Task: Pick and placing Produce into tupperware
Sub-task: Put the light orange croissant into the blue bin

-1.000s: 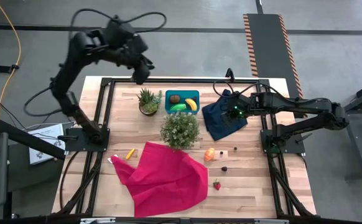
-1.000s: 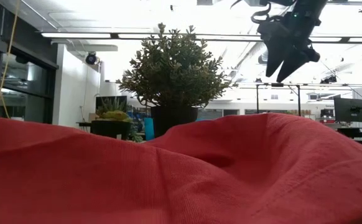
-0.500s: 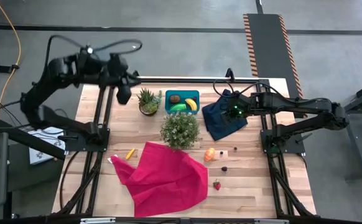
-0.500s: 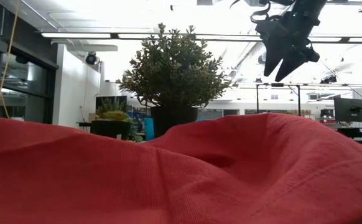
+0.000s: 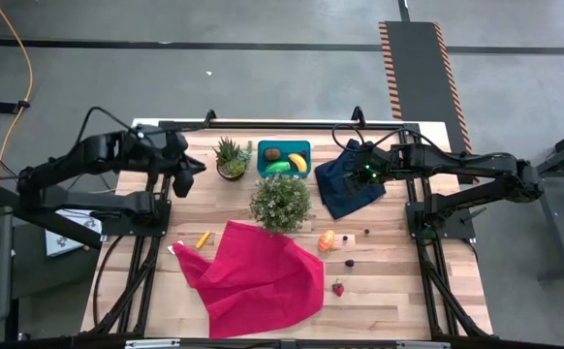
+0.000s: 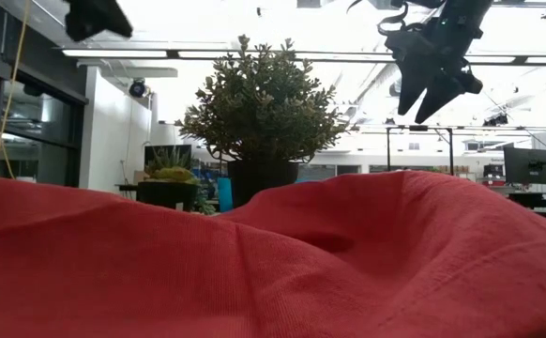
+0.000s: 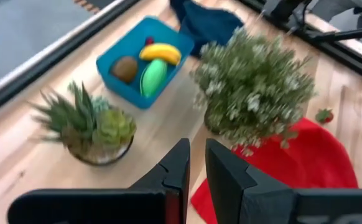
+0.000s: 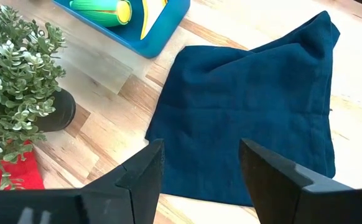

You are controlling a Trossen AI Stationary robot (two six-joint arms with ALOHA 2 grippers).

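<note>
Bare wood lies open at the table's (image 5: 146, 281) left edge, where the left gripper (image 5: 180, 184) hangs empty, its jaws nearly closed. The teal tupperware (image 5: 284, 147) near the far edge holds a yellow banana (image 5: 298, 162), green piece (image 5: 278, 167) and brown oval (image 5: 272, 153). The right gripper (image 5: 353, 173) hovers spread and empty over the navy cloth (image 5: 348, 194).

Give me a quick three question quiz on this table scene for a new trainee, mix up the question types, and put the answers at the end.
1. True or false: the banana lies in the tub.
2. What lies under the right tool? A) red cloth B) blue cloth C) strawberry
3. Fill in: the strawberry lies on the bare table beside the ___ cloth.

Key: 1 true. 2 B, the blue cloth. 3 red, the red cloth.
</note>
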